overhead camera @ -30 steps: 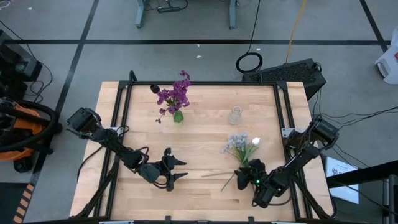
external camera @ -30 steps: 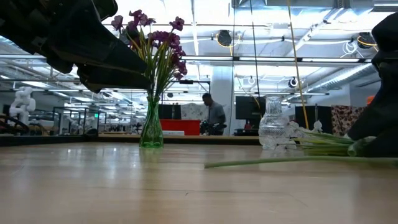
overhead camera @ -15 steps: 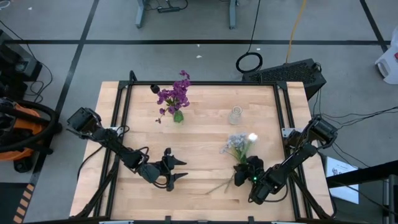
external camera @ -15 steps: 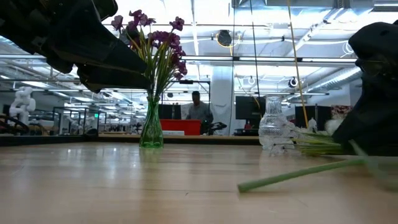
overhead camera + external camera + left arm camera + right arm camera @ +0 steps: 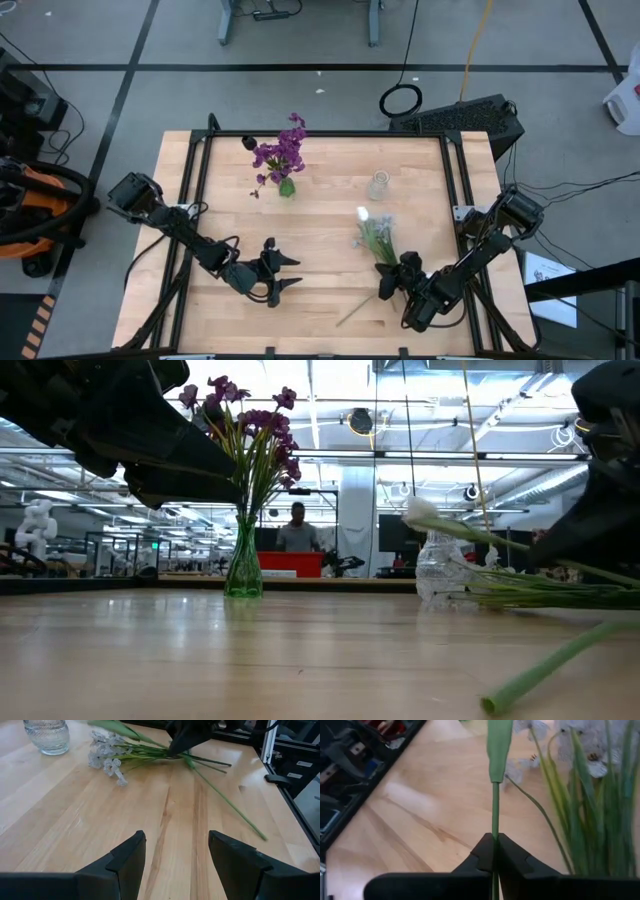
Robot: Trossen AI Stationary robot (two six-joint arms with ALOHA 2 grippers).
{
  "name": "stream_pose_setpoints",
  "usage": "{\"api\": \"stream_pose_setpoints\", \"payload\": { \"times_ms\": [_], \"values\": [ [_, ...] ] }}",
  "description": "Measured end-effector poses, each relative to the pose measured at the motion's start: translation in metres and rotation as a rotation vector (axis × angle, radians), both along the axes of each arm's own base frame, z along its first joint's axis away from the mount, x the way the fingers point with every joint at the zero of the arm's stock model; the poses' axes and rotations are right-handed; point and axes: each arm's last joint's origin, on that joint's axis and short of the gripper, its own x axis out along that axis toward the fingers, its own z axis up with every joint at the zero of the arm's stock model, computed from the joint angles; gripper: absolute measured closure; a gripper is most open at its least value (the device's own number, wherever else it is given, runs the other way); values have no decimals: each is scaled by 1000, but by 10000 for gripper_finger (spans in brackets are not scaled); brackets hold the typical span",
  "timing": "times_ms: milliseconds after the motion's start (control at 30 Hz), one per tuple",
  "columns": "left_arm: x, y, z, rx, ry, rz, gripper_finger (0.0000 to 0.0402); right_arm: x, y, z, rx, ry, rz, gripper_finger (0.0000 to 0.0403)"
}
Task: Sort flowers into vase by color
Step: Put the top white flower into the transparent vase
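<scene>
One long green stem topped by a white bud (image 5: 360, 213) is pinched between the right fingers (image 5: 495, 851) a little right of the worktop's (image 5: 320, 215) middle, presumably for the clear glass vase (image 5: 378, 185), while the left fingers (image 5: 180, 855) wait spread.

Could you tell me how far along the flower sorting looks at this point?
Done: the purple flowers stand in the green vase. In hand: the right gripper has its fingers shut on a white-bud stem, lifting its bud end off the table. Left: the pale flowers lying on the table; the clear vase is empty. The left gripper waits open.
</scene>
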Motion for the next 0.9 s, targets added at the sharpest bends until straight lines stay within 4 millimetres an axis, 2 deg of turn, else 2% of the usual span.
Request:
{"api": "stream_pose_setpoints", "payload": {
  "times_ms": [200,400,667,900],
  "values": [
    [1,0,2,-12,-20,0,180,4,3,5,-55,-52,16,401],
    [3,-1,8,-11,-77,-14,180,14,9,18,-133,-81,28,402],
    [7,-3,19,11,-166,-36,180,39,15,42,-283,-53,58,402],
    [15,-2,27,36,-189,-31,180,65,19,73,-401,-21,76,403]
  ]
}}
